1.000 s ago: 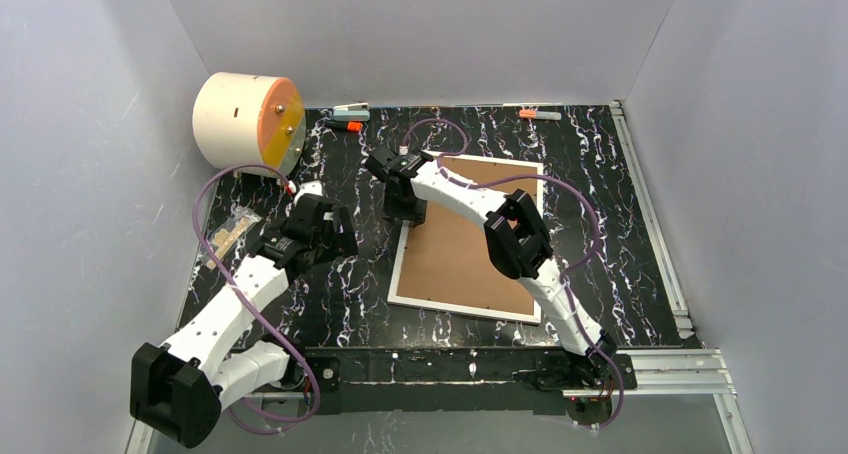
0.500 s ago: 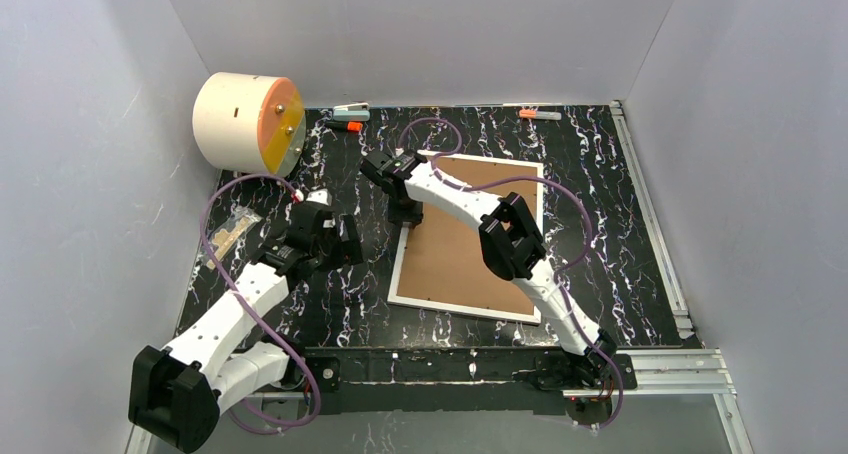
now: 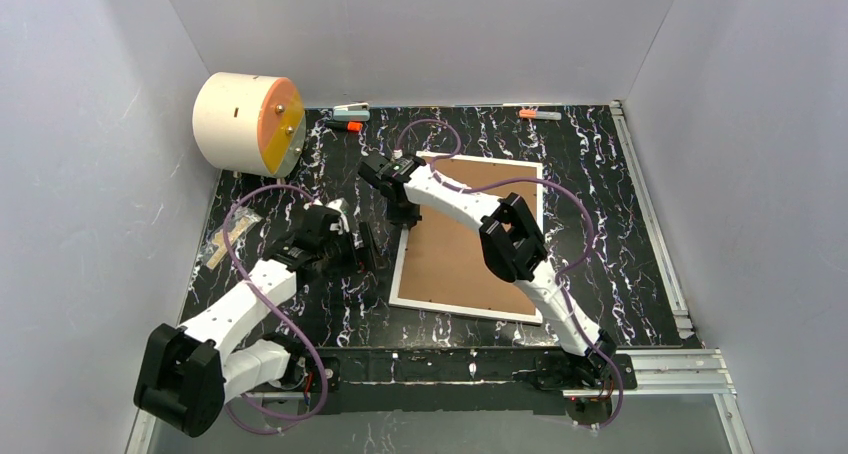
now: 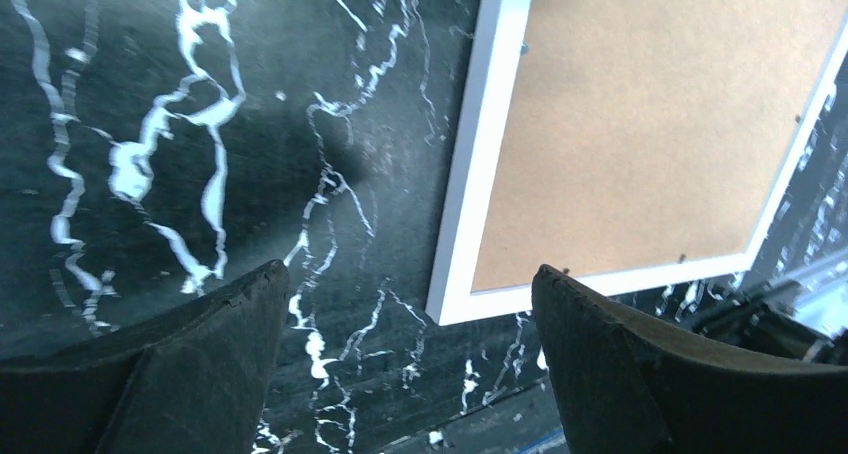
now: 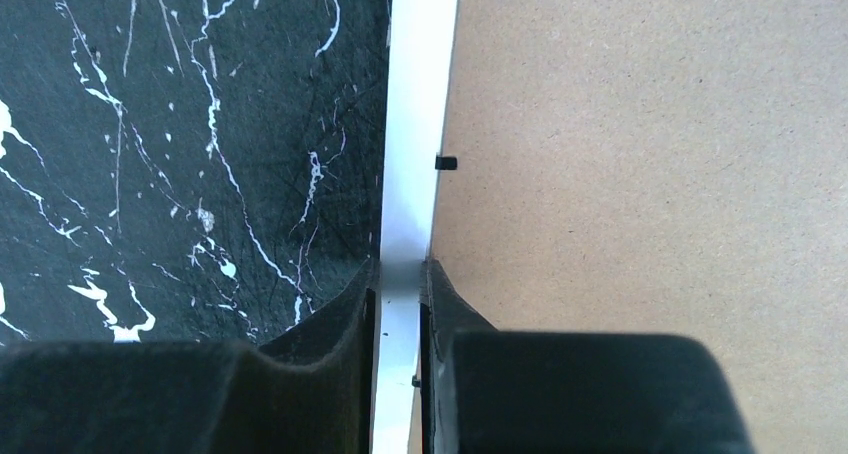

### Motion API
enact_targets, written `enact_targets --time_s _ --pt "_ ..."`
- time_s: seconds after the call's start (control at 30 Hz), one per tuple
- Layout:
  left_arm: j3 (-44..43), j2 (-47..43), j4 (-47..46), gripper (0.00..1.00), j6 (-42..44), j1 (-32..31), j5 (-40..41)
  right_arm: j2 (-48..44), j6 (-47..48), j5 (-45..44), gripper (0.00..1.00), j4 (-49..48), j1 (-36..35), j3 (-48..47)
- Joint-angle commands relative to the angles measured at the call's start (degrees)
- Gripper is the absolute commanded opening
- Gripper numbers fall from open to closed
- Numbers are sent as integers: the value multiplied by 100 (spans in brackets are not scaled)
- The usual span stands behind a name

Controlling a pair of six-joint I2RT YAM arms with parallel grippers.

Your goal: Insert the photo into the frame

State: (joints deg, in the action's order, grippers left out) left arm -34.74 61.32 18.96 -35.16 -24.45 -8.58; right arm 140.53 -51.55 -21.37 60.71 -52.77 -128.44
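The frame (image 3: 468,259) lies back-up in the middle of the table, a brown board inside a thin white rim. My right gripper (image 3: 403,217) stands over its left edge. In the right wrist view the jaws are closed on the white rim (image 5: 415,124), one finger (image 5: 340,324) on the table side and the other on the board side; the gripper (image 5: 400,274) pinches it. My left gripper (image 3: 365,246) hovers left of the frame's near-left corner (image 4: 450,309), open and empty (image 4: 410,279). The photo is out of view.
A white drum with an orange face (image 3: 245,122) stands at the back left. A small clear bag of wooden bits (image 3: 225,236) lies by the left wall. A stapler (image 3: 351,110) and orange-capped markers (image 3: 540,115) lie along the back edge. A metal rail (image 3: 650,214) runs down the right side.
The right gripper's jaws have closed onto the frame's left rim. The left arm has swung right and down toward the frame's near-left corner, jaws still wide.
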Motion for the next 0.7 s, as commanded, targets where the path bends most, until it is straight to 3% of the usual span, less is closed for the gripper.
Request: enact_targets --time_s 0.0,0.33,0.43,0.53,0.67 --pt "261 125 -614 90 -140 19 -1087 -618 -138 333 1 194 -6 -72" --pt "386 1046 -2099 86 -871 26 -2320 -1711 -112 1017 1 -292 59 687" --pt "355 1314 -2473 80 -1090 45 -2668 -1980 -62 1192 1 -371 77 863" --pt "420 1399 -3464 74 -1699 69 -3203 -2196 -32 1362 1 -476 104 1123" --pt "652 1387 -4820 52 -2770 80 -3705 -2450 -35 1482 1 -652 155 1436"
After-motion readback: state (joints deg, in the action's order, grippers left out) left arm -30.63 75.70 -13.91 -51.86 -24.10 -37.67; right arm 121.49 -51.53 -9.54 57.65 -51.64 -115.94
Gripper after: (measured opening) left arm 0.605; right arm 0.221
